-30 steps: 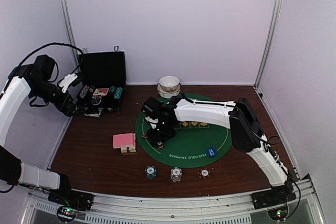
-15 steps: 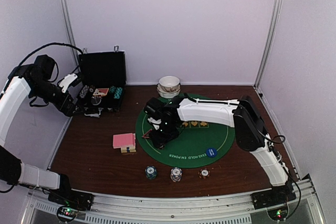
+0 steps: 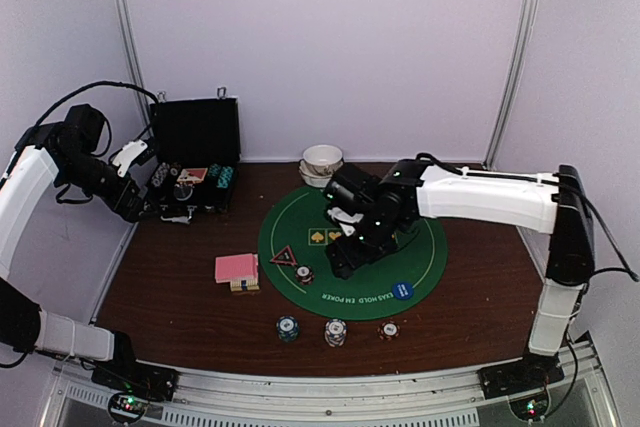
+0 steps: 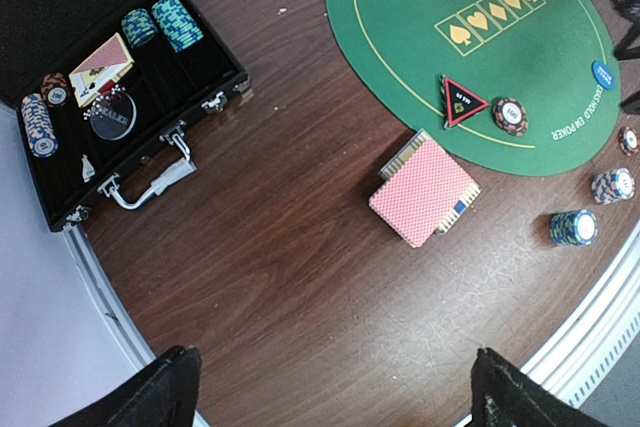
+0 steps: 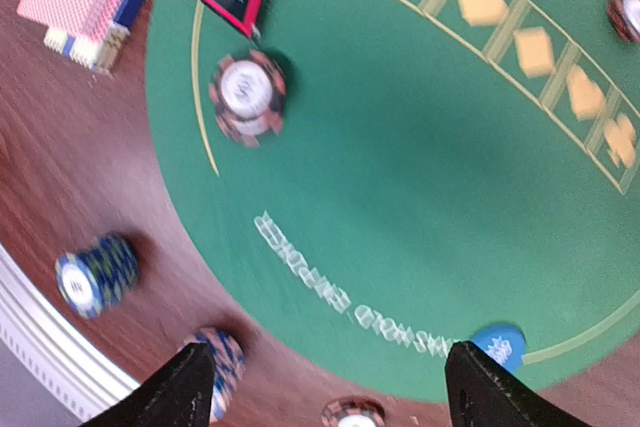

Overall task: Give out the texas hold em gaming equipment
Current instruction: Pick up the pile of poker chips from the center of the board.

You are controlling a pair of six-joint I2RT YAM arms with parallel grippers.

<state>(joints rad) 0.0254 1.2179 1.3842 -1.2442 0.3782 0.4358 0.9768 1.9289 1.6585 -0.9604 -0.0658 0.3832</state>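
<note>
Green mat (image 3: 415,259), chip (image 3: 304,274) near right end effector (image 3: 338,267)

Shows the left white-and-black robot arm (image 3: 28,185) arched high at the left side, elbow bent, with its black two-finger left gripper (image 4: 335,397) pointing down, jaws wide apart and nothing between them. Shows the right white-and-black robot arm (image 3: 490,197) stretched level from the right side toward the middle, wrist tipped downward. Finds its black right gripper (image 5: 330,387) likewise spread apart and empty.
</note>
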